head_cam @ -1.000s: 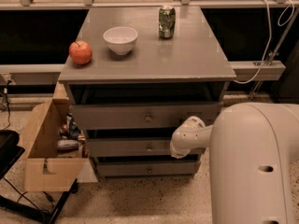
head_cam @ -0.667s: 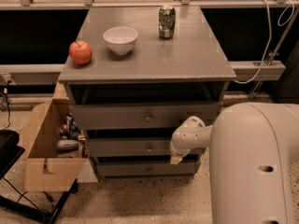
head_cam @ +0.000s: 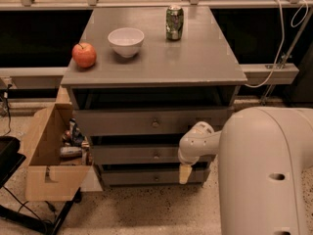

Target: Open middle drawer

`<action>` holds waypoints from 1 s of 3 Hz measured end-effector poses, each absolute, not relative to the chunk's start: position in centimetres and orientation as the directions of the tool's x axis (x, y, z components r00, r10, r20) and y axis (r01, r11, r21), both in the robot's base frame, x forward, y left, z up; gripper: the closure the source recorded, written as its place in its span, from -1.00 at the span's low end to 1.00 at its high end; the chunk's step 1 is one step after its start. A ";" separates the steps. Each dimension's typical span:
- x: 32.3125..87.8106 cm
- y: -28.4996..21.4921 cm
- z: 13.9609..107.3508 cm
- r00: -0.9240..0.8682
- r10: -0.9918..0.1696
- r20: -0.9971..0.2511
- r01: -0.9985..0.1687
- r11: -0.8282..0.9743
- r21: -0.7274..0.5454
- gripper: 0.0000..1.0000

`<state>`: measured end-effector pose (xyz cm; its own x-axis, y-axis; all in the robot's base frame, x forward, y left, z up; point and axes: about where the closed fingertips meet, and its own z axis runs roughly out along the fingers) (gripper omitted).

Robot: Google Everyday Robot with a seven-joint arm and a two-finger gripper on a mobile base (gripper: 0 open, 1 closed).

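Grey middle drawer [head_cam: 122,154] sits second of three in the desk [head_cam: 195,58], between the taller top drawer [head_cam: 122,121] and the lowest drawer [head_cam: 137,176], with its small round knob [head_cam: 156,155] at centre. Hand [head_cam: 185,173] hangs at the drawer's right end, well right of the knob, pale tip pointing down across the lowest drawer; open or closed cannot be told. Desk top carries a red apple [head_cam: 84,55], white bowl [head_cam: 126,41] and green can [head_cam: 174,22]. Cardboard box [head_cam: 46,180] stands on the floor at left
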<state>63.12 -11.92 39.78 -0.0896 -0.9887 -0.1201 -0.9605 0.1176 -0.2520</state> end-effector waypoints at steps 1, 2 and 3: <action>62.4 -13.4 41.2 -0.139 -0.990 -0.033 -0.967 0.143 -0.211 -1.00; 62.4 -13.4 41.2 -0.139 -0.990 -0.033 -0.967 0.143 -0.211 -1.00; 62.4 -13.4 39.7 -0.134 -0.991 -0.021 -0.975 0.135 -0.175 -0.48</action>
